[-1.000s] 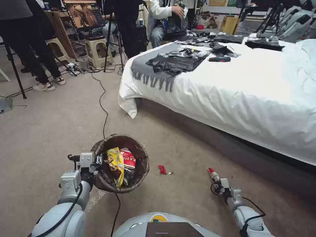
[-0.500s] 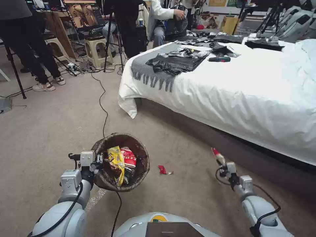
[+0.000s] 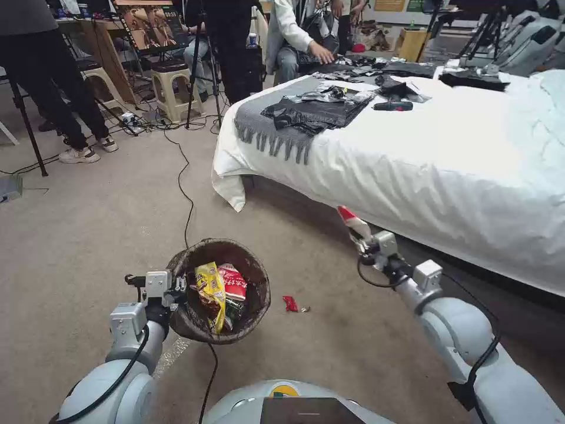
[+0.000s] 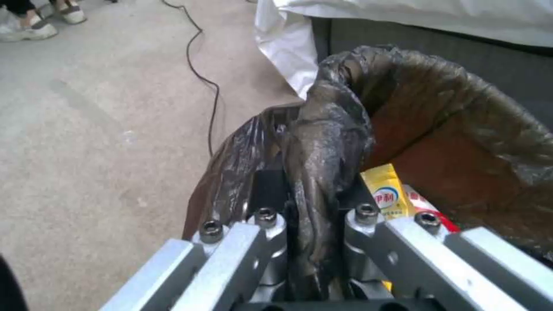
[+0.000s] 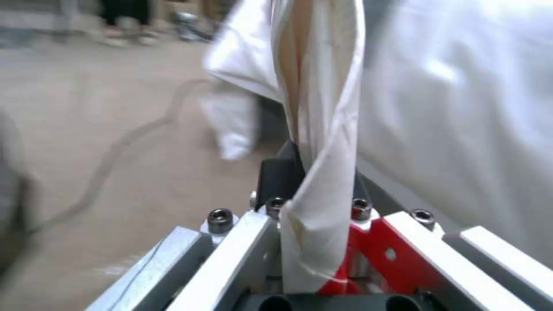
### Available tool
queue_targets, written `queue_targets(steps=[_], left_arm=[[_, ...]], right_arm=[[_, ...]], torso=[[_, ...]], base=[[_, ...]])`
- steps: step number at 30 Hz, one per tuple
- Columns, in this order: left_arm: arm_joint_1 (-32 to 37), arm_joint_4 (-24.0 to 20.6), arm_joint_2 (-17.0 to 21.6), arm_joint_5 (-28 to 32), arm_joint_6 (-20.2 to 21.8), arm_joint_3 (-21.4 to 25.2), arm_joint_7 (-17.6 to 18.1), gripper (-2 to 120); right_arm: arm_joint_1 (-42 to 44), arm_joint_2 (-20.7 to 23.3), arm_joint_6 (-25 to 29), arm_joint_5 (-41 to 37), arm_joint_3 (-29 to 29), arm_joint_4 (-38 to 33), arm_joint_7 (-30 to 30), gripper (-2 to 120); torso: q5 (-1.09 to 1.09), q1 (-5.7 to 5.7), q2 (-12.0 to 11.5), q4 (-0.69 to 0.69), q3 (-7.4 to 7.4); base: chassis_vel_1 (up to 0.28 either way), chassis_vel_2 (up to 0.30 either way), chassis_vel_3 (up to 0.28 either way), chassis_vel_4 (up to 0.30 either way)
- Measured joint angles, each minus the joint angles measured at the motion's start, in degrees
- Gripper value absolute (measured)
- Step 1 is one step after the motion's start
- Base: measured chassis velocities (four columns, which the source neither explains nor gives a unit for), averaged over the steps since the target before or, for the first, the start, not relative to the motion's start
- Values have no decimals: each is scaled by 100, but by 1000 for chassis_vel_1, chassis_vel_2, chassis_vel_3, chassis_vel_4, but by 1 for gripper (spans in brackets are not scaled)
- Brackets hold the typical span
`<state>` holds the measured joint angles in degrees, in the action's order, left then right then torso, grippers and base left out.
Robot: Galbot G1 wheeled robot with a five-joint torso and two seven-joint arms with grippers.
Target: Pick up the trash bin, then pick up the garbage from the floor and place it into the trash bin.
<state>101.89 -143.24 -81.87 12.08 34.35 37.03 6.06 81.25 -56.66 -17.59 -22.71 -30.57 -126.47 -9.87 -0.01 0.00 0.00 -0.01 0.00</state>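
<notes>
head view, right hand [image 3: 360,231] raised gripping wrapper [image 3: 352,219] (red-white), beside bed [image 3: 447,159]

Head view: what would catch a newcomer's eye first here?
The trash bin, held off the carpet by the left gripper clamped on its rim, shows yellow and red wrappers inside. The right gripper holds a red-white wrapper up beside the white bed.

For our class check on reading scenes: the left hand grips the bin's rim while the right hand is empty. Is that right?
Not quite. The left hand does grip the bin by its rim, but the right hand is shut on a red-white wrapper, as the right wrist view shows.
</notes>
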Motion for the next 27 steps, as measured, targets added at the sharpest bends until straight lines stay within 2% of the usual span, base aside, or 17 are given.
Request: queue_targets(steps=[4,5,8,10,17,18,21,27], left_arm=[[30,0,39,-25,5,2,7,7],[30,0,39,-25,5,2,7,7],[10,0,181,-18,5,41,15,7],[7,0,197,-18,5,45,16,7],[-30,0,138,-17,6,16,44,7],[-30,0,138,-17,6,16,44,7],[-33,0,68,-54,5,7,51,7],[1,0,35,-73,5,34,59,7]], right_arm=[[-570,137,-364,-223,870,-337,89,0],[-570,137,-364,-223,870,-337,89,0],[-1208,198,-716,-568,1574,-460,91,0],[-1308,212,-741,-601,1688,-460,91,0],[-2509,387,-889,-882,3150,-249,89,0],[-2509,387,-889,-882,3150,-249,89,0],[-2797,385,-946,-945,3701,-179,87,0],[-2842,320,-958,-930,4101,-126,74,0]], torso=[[1,0,0,2,0],[1,0,0,2,0],[0,0,0,-1,0],[1,0,0,1,0],[0,0,0,1,0],[0,0,0,1,0],[0,0,0,1,0],[1,0,0,0,0]], base=[[0,0,0,0],[0,0,0,0],[0,0,0,0],[0,0,0,0],[0,0,0,0],[0,0,0,0],[0,0,0,0],[0,0,0,0]])
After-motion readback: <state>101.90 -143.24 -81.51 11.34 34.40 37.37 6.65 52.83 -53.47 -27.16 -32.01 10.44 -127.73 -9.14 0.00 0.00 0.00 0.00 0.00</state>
